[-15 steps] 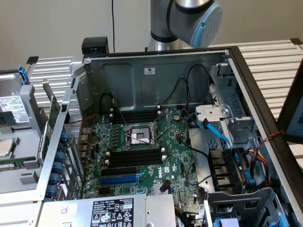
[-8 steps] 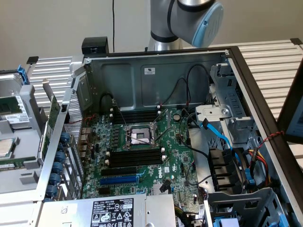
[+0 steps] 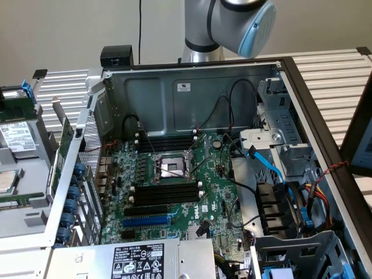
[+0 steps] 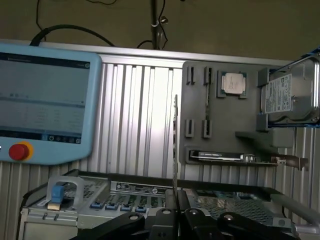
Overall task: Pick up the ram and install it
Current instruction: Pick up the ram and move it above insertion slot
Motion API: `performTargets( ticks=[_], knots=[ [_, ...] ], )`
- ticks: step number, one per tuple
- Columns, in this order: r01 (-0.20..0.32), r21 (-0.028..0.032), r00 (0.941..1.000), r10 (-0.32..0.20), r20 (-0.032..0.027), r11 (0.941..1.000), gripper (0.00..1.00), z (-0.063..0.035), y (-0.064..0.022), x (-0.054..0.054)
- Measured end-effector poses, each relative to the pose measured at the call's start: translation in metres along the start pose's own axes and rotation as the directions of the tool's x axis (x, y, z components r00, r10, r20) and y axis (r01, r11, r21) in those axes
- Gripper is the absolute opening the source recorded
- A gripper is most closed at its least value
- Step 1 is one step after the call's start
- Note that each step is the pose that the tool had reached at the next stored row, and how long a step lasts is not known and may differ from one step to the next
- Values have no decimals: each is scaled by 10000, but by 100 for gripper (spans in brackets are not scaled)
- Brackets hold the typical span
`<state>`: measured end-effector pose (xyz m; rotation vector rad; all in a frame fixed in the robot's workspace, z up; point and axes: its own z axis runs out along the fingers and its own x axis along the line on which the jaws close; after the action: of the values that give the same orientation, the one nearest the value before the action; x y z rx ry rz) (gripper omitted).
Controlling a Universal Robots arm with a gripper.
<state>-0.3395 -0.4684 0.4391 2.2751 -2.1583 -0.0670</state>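
1. The open computer case (image 3: 192,87) lies with its motherboard (image 3: 215,192) facing up. The arm (image 3: 232,23) rises beyond its far wall. I judge the carry is best brought in from above, clear of the walls and the loose black cables (image 3: 232,110).
2. The black memory slots (image 3: 165,193) sit on either side of the processor socket (image 3: 168,167). The stick's long edge should line up parallel with one slot, between its white end clips (image 3: 200,192).
3. The ram (image 4: 175,145) appears edge-on as a thin strip standing straight out from the fingertips. It is outside the case, in front of the grey parts rack (image 4: 225,115).
4. The gripper (image 4: 175,202) is clamped shut on the ram's near end. Holding it square matters, since a tilted stick would likely jam in the slot.
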Motion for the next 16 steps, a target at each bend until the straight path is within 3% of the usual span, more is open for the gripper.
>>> performTargets(
  ticks=[9,16],
  knots=[
    [1,0,10000,-1,35,10000,13,-204,-400,82],
    [1,-3,10000,-1,43,10000,13,-250,-715,130]
  ],
)
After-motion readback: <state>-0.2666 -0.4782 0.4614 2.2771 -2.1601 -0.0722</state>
